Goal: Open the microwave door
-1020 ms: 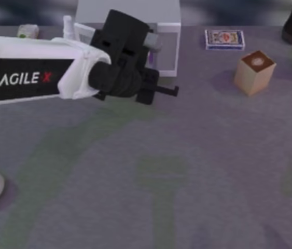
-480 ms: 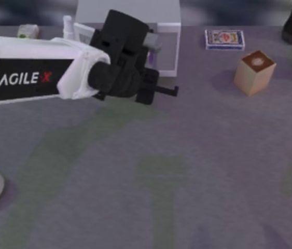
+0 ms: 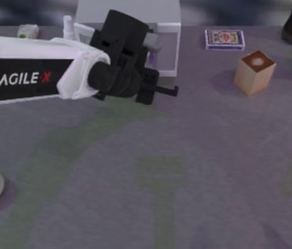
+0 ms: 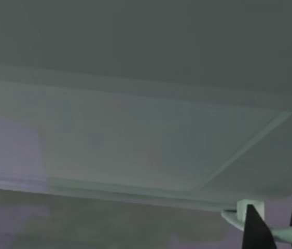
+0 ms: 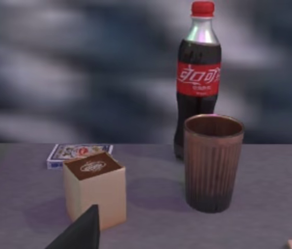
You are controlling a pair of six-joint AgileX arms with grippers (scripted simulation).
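The microwave is seen at the far edge of the bench, its door swung partly open toward the left. The left claw is closed on the slim white handle, judged the right hold on a stiff, light, hinged panel. Much of the door is hidden beneath the arm; whether the right claw is open cannot be told.

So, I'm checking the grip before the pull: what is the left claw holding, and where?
The left claw holds the microwave door by its slim white handle, which passes between the two dark fingertips.
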